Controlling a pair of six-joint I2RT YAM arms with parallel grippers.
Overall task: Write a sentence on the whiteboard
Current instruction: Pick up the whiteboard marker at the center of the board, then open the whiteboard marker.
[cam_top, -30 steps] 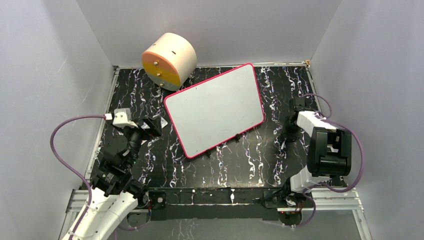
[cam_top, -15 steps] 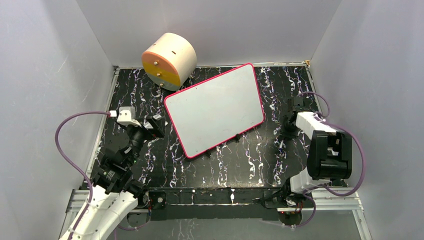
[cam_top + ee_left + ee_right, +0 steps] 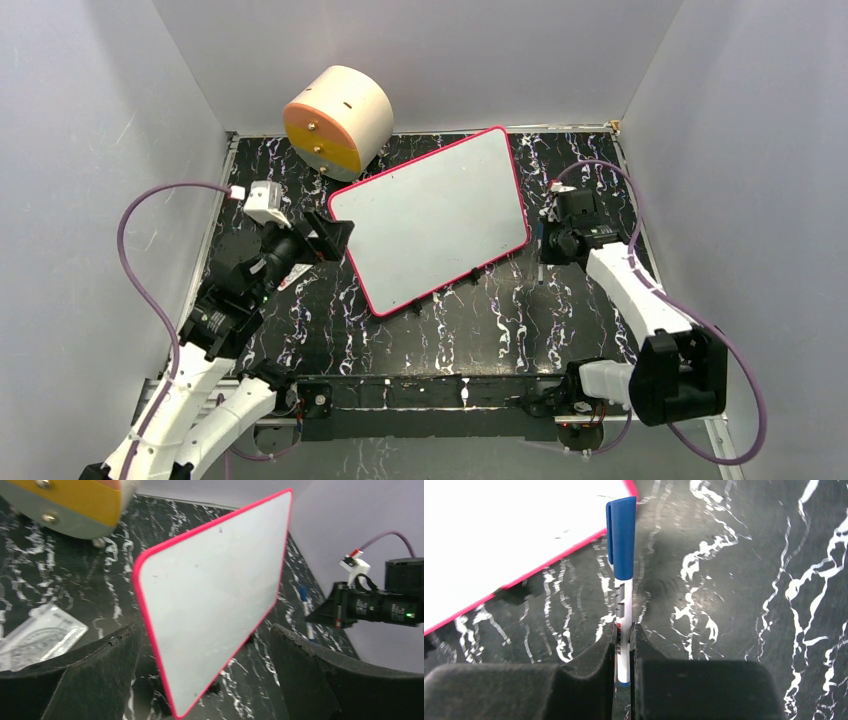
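Observation:
The whiteboard (image 3: 430,220), blank white with a pink-red border, lies tilted on the black marbled table; it also shows in the left wrist view (image 3: 215,590) and the right wrist view (image 3: 514,540). No sentence shows on it. My left gripper (image 3: 335,238) is open and empty high over the board's left edge. My right gripper (image 3: 548,250) is beside the board's right edge, shut on a capped blue-and-white marker (image 3: 623,580) low over the table. The blue cap points away from the gripper, towards the board's edge.
A cream and orange drum (image 3: 335,120) stands at the back left, close to the board's far corner. A small clear-wrapped printed card (image 3: 40,640) lies on the table left of the board. Grey walls close in the left, back and right sides.
My left arm has reached forward and right over the board's left edge. My right arm has unfolded and swung left and up to the board's right edge.

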